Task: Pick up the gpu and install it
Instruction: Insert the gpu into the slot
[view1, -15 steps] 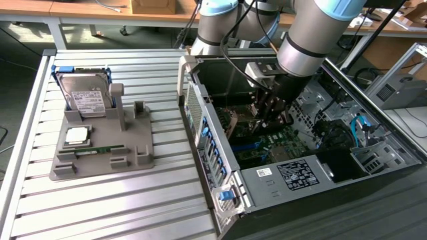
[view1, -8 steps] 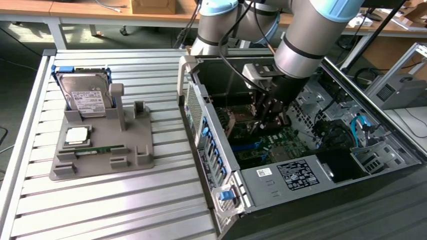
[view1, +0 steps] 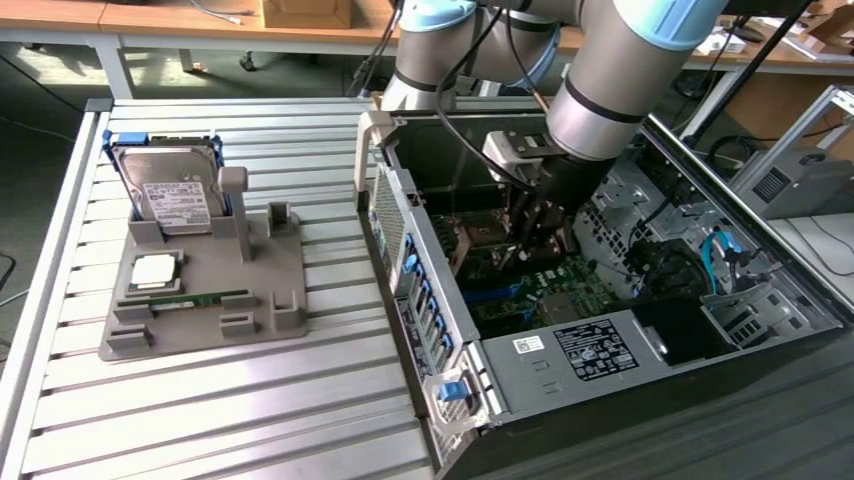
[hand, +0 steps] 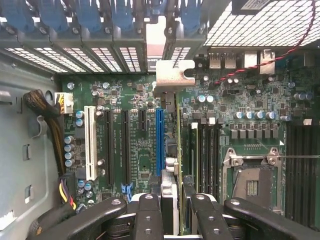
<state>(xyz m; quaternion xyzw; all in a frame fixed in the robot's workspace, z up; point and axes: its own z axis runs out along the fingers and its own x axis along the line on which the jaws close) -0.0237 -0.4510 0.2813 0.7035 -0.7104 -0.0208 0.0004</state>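
Open computer case (view1: 387, 190) on a slatted table (view1: 200, 420), its upper side uncovered, so the arm reaches in from above. Inside, room is tight: the gripper (hand: 176, 200) grips the gpu (hand: 178, 150) edge-on over the motherboard, just beside the blue slot (hand: 159, 142). The vented rear wall (hand: 125, 55) faces the card's bracket (hand: 173, 77). Memory slots (hand: 207, 150) flank one side, and a cable bundle (hand: 42, 105) crowds the far side

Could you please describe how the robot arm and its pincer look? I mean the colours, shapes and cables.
The arm is built of thick, round, silver-grey tubes with light blue caps at the joints. A thin black cable runs along it, and a small pale grey box is mounted at the wrist. The pincer is black. Its fingers are flat jointed bars with round pins.
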